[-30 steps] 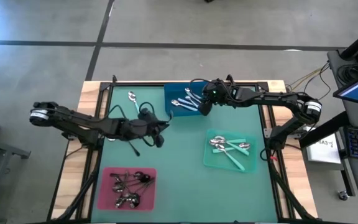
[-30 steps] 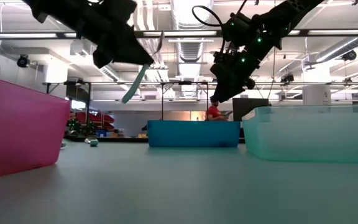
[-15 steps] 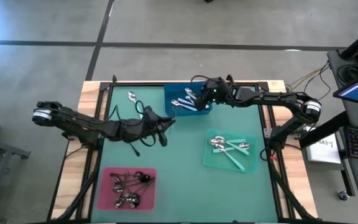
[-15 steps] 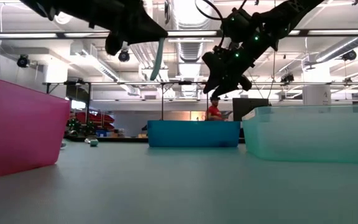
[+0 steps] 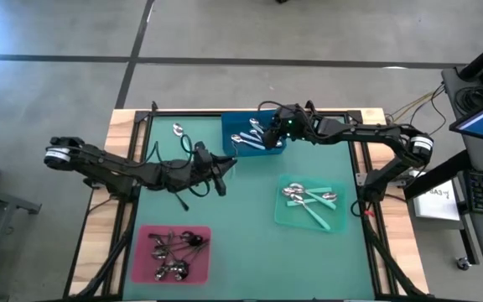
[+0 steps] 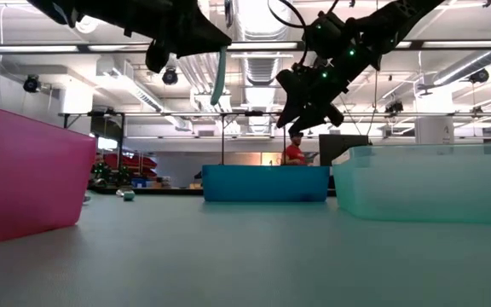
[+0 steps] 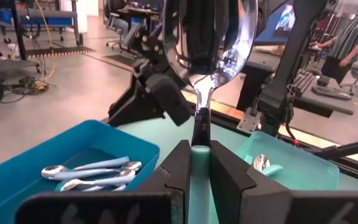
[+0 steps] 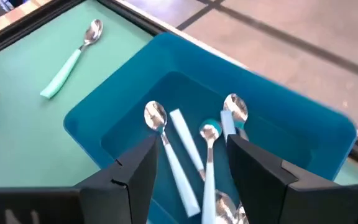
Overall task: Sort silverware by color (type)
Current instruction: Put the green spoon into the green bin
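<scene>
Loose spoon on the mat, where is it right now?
In the high view the loose spoon lies at the far left of the table, left of the blue tray; the left hand, nearer the middle, is shut on another spoon.

Overhead, table-level and two close wrist views all share the blue tray [image 5: 254, 138].

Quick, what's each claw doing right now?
Left claw: closed on a mint-handled spoon, held above the table.
Right claw: open, empty, above the blue tray.

Fingers [image 7: 229, 177] pinch a spoon [image 7: 209, 43] (bowl up) over blue tray [image 7: 55, 152]
</scene>
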Motion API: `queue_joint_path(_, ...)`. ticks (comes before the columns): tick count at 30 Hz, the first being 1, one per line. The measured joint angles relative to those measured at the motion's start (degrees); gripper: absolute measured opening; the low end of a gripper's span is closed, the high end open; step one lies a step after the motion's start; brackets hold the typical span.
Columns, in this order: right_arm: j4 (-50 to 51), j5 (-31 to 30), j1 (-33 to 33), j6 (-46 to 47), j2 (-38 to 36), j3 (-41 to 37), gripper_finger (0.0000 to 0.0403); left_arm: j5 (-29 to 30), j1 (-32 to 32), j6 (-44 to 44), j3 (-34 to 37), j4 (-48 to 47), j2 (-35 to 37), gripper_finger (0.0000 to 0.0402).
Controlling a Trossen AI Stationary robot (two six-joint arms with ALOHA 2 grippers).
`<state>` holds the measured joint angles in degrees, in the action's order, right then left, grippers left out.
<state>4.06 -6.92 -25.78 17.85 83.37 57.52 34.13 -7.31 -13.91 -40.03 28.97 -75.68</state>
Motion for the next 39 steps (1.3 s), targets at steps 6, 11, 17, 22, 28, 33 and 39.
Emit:
queue_joint_path(6, 1.5, 10.1, 0.0, 5.0, 0.2, 0.0, 0.0183, 0.0, 0.0, 2.5, 0.0, 2.0, 0.0, 0.0021)
queue_joint_path(11, -0.8, 23.1, 2.0, 6.6, 0.2, 0.0, 0.0183, 1.2, 0.2, 2.7, 0.0, 2.0, 0.0, 0.0021)
queue_joint_path(17, -7.5, 26.0, 8.9, 2.2, 0.2, 0.0, 0.0183, 1.5, 0.7, 2.8, 0.0, 6.3, -0.2, 0.0021)
queue_joint_path(22, -10.0, 24.9, 11.9, 0.6, 0.2, 0.0, 0.0183, 1.4, 0.7, 3.4, 0.0, 8.6, -0.8, 0.0021)
queue_joint_path(28, -14.4, 24.8, 13.3, 0.6, 0.2, 0.0, 0.0183, 1.4, 0.7, 1.1, -0.2, 8.9, -2.2, 0.0021)
queue_joint_path(33, -16.7, 24.8, 14.2, 0.6, 0.2, 0.0, 0.0183, 1.3, 0.7, 1.4, -1.7, 10.4, -5.2, 0.0021)
queue_joint_path(39, -16.8, 24.8, 14.3, 0.6, 0.2, 0.0, 0.0182, 0.9, 0.8, 3.6, -5.3, 10.5, -8.5, 0.0021)
